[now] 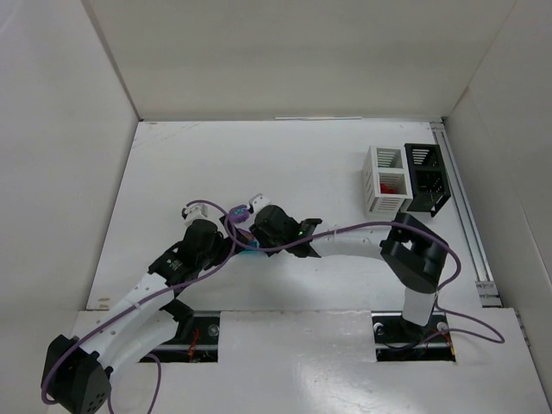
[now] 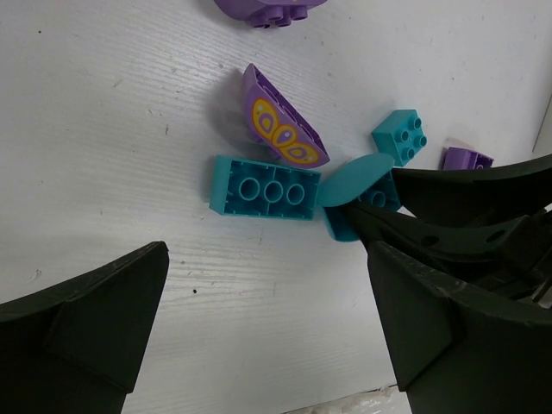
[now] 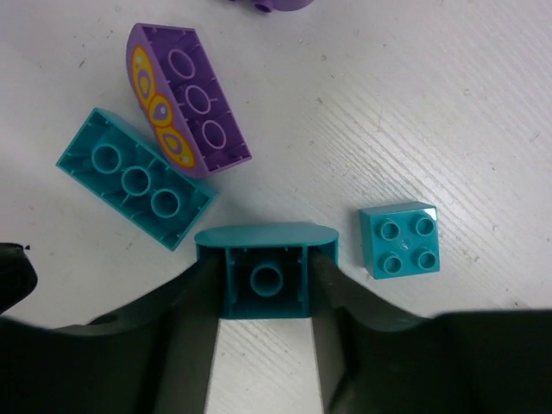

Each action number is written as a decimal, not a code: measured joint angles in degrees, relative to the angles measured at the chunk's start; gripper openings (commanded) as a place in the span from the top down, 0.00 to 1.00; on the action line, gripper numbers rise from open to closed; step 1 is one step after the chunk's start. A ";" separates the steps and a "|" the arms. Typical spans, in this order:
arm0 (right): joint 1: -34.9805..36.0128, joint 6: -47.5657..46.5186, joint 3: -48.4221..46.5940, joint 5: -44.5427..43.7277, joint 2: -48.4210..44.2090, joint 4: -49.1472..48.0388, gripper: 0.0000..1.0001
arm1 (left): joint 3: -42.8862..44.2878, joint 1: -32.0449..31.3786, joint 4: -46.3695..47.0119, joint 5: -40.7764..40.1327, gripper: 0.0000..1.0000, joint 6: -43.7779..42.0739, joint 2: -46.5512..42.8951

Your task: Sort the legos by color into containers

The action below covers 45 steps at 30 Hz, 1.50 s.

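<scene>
Near the middle of the table (image 1: 259,155), the right gripper (image 3: 266,280) is reaching down to a curved teal brick (image 3: 266,259). Its two fingers (image 3: 185,315) are pressing on the brick's sides, one on each side, so they are clamped on it. The brick is sitting on the table with its hollow side facing the camera.

A long teal brick (image 3: 134,177) is lying upside down just beside it, with one corner almost touching. A purple brick (image 3: 185,99) with yellow spots is lying on its side, touching the long one. A small teal brick (image 3: 399,240) is sitting studs up, a little way off on the other side. More purple bits (image 2: 272,10) are peeking in at the far edge.

The left gripper (image 2: 267,285) is hanging over the same bricks. Its fingers are wide apart and holding nothing. One of its fingers is crowding close to the right gripper.

The white bin (image 1: 385,179) and black bin (image 1: 427,178) are standing side by side, touching, at the far right, well apart from the bricks. Something red (image 1: 392,185) is lying in the white bin.
</scene>
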<state>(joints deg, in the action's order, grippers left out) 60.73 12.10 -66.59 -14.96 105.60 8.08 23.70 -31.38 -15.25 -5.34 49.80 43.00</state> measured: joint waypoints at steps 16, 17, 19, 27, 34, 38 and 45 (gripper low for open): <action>0.00 -3.26 3.39 0.79 -10.80 0.26 0.69 | 0.00 0.00 0.00 0.59 0.01 -0.24 0.00; -0.42 -3.67 3.76 0.55 -11.80 0.31 0.69 | 0.00 0.00 0.00 0.61 0.01 -0.24 0.00; -1.46 -4.81 5.20 0.63 -14.78 0.39 0.70 | 0.00 0.00 0.00 0.61 0.01 -0.24 0.00; -23.21 -12.72 8.11 -5.05 -35.93 5.07 0.69 | 0.72 0.00 0.20 0.61 0.01 -0.52 0.42; -48.89 -20.76 2.91 -3.82 -40.52 6.43 0.67 | 4.72 0.00 0.94 0.00 0.01 -0.98 5.20; -59.82 -24.20 -3.06 0.39 -31.19 6.43 0.69 | 8.92 0.85 1.60 -0.63 0.01 -1.55 10.21; -65.13 -29.70 -8.90 4.31 -16.65 6.29 0.65 | 15.87 4.15 3.04 0.37 0.01 -2.91 21.38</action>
<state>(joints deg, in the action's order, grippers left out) -4.40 -17.61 -75.48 -10.66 88.95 14.37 39.57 -27.22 -12.21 -4.97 46.89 64.38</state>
